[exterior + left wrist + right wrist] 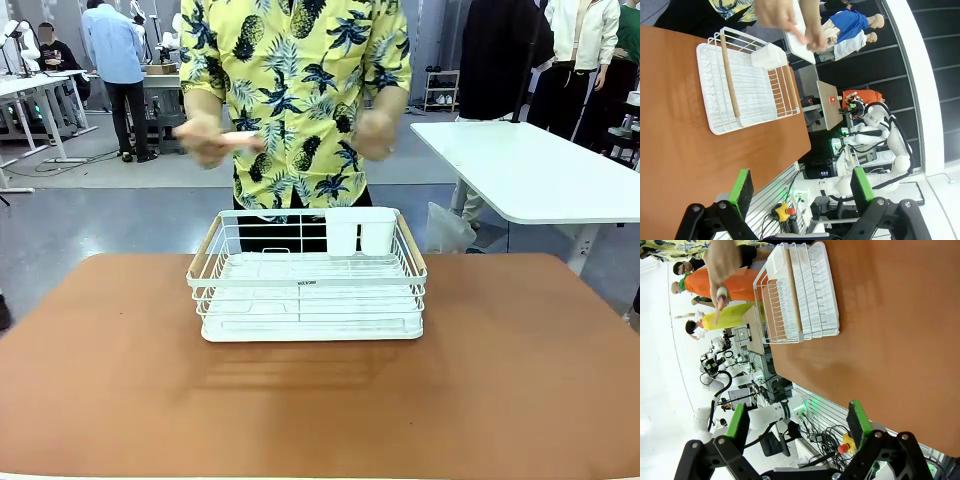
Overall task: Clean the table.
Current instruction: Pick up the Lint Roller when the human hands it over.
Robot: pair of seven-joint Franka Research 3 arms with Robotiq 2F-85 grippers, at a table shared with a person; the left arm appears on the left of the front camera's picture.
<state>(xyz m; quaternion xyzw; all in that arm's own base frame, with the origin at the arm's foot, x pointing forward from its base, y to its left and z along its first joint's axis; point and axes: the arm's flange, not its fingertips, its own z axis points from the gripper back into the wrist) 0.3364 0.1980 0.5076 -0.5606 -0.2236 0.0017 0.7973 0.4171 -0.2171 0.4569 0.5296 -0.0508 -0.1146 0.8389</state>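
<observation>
You've got the table (520, 390) filling the lower half of the front view, with a white wire dish rack (306, 295) sitting on it mid-frame, toward the far edge. The person's hands (205, 140) hover above the rack, up top. Your left gripper (801, 186) and right gripper (796, 421) sit bottom-centre in their wrist views, fingers spread wide, holding nothing.

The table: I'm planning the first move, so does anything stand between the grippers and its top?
Only the white dish rack, standing on the table mid-width toward the far edge, in front of the person. The left gripper and right gripper are open at the near side, and nothing visible lies between them and the bare top.
</observation>
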